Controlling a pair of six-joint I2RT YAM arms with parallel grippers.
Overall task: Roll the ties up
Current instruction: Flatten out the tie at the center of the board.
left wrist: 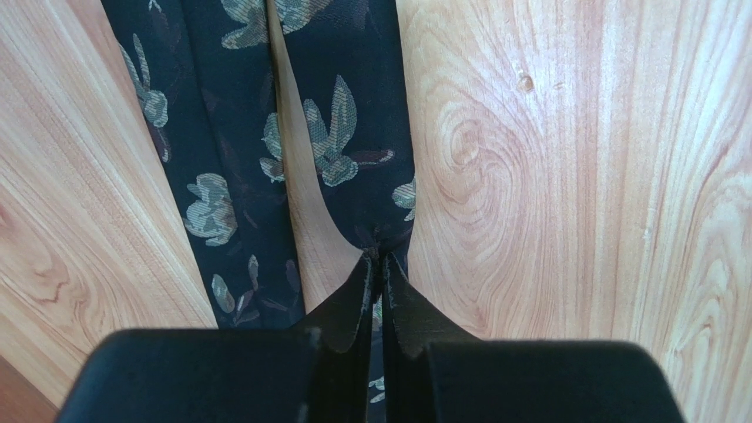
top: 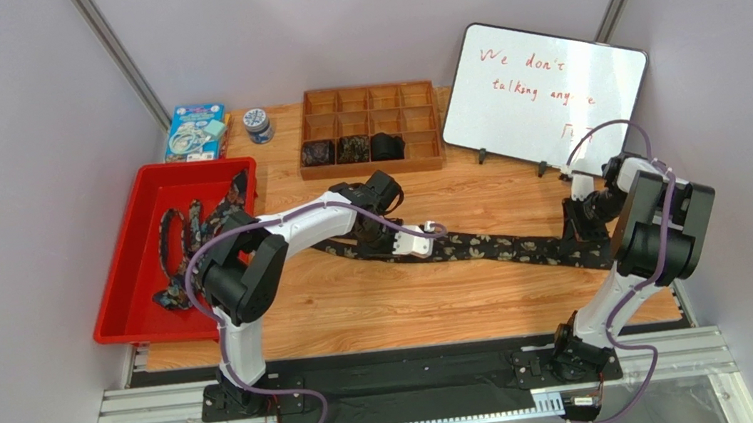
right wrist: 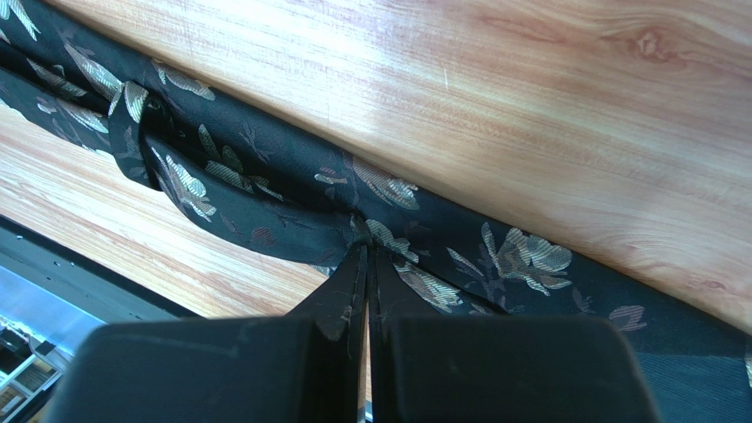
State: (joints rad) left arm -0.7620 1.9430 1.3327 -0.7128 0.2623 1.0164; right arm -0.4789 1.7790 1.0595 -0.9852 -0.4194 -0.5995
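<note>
One tie (top: 504, 248) lies stretched across the wooden tabletop (top: 361, 310), its long axis running left to right and slanting toward the near right corner. We see the left hand (top: 382, 236) at its left end and the right hand (top: 576, 235) at its right end.

From the left wrist, the left hand (left wrist: 378, 260) is pinched closed on the tie (left wrist: 344, 132), where two bands of the fabric lie side by side with bare wood between them. From the right wrist, the right hand (right wrist: 364, 251) is likewise closed tight on the tie (right wrist: 265, 176), which bunches and folds just left of the grip.

We count three coils (top: 352, 150) of differing fabrics, each in its own compartment in the near row of a wooden organizer (top: 367, 99) at the far edge. More loose ties (top: 185, 246) lie tangled in one red tray (top: 133, 306) at the left; we cannot tell how many. One whiteboard (top: 550, 93) stands at the far right.
</note>
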